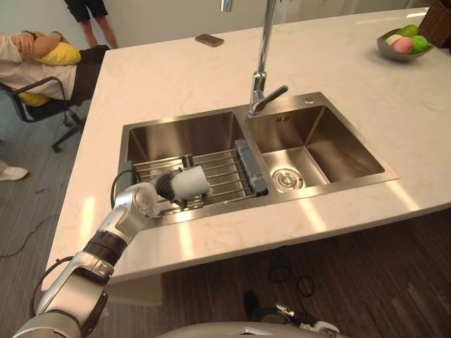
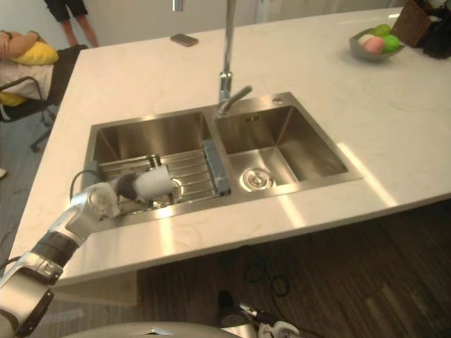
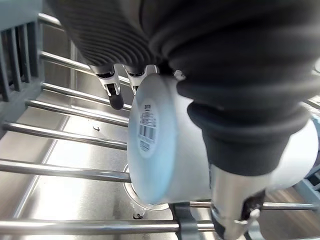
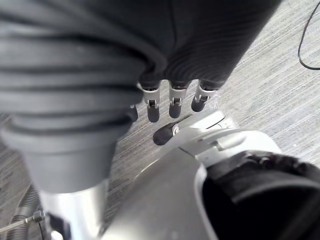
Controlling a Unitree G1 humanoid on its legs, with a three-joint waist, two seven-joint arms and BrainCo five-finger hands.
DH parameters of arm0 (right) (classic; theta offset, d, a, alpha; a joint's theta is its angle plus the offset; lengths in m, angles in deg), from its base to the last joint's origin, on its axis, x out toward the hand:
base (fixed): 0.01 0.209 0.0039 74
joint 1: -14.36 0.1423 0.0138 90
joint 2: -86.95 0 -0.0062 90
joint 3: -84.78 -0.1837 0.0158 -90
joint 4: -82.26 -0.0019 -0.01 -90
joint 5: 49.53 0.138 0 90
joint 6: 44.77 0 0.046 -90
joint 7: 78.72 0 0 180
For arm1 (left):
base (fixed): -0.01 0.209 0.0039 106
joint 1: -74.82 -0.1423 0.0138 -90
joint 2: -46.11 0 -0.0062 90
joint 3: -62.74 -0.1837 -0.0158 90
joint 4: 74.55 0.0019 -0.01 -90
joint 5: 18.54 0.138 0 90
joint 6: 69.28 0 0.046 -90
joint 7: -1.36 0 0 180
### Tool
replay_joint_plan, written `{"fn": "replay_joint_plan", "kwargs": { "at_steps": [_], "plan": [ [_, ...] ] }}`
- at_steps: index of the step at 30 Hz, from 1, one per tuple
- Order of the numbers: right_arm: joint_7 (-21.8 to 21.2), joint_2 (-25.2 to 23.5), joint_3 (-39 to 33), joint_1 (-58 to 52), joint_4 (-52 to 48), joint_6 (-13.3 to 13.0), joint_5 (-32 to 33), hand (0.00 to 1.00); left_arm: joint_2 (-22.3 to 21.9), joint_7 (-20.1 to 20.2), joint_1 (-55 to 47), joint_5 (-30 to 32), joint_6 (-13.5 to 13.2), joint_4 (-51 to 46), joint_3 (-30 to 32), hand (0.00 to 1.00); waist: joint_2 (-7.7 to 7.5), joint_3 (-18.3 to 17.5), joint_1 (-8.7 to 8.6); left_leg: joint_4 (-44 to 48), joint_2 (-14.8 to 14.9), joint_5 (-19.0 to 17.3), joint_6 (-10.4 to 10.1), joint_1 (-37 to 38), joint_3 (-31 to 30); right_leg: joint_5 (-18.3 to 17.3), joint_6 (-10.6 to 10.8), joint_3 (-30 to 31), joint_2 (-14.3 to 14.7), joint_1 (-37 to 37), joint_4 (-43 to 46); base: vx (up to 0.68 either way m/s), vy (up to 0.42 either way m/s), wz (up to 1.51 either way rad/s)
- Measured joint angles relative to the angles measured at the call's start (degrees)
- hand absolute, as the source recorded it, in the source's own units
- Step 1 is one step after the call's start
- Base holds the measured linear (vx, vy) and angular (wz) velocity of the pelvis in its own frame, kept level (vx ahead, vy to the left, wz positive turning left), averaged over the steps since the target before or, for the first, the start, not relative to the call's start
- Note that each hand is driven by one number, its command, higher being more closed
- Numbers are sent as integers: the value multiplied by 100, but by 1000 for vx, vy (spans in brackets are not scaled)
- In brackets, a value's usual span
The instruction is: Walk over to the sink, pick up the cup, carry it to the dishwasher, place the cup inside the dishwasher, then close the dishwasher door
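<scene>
A white cup (image 1: 192,181) lies sideways on the wire rack (image 1: 227,171) in the left basin of the steel double sink (image 1: 184,134). My left hand (image 1: 166,186) reaches into that basin and is open around the cup. In the left wrist view the cup's base (image 3: 152,142), with its barcode label, faces the camera, the fingers (image 3: 116,95) spread open on one side and the thumb (image 3: 234,200) on the other. My right hand (image 4: 172,102) hangs over the grey floor, fingers relaxed, holding nothing.
A tall chrome faucet (image 1: 262,70) stands behind the divider between the basins. On the pale counter are a fruit bowl (image 1: 403,44) at the far right and a phone (image 1: 209,40) at the back. A seated person (image 1: 35,56) and a standing person (image 1: 95,21) are at the far left.
</scene>
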Motion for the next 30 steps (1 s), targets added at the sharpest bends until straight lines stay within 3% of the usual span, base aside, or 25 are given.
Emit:
{"fn": "replay_joint_plan", "kwargs": {
  "at_steps": [12,13,18,30],
  "plan": [
    [-64,-14,-44,-4,-54,42,-177,0,-204,-136,245,2,-225,967,256,0,-29,4,-100,1,-18,-58,15,83,207,12,18,174,9,13,0,-7,7,-8],
    [-73,-8,-45,-4,-58,77,-224,0,-223,-113,288,5,-268,1063,262,100,-30,4,-99,1,-18,-58,15,84,207,10,21,174,9,14,0,0,0,0],
    [-127,2,-49,-3,-59,137,-236,0,-309,-17,460,138,-401,1323,266,100,-22,0,-122,3,-18,-61,11,91,229,-3,40,192,11,16,0,-2,-1,-1],
    [-197,13,-29,9,-74,87,-349,0,-371,-147,507,211,-1043,1506,186,100,5,2,-227,2,-13,-98,1,89,289,-26,68,251,29,-13,2,3,1,-2]
  ]
}}
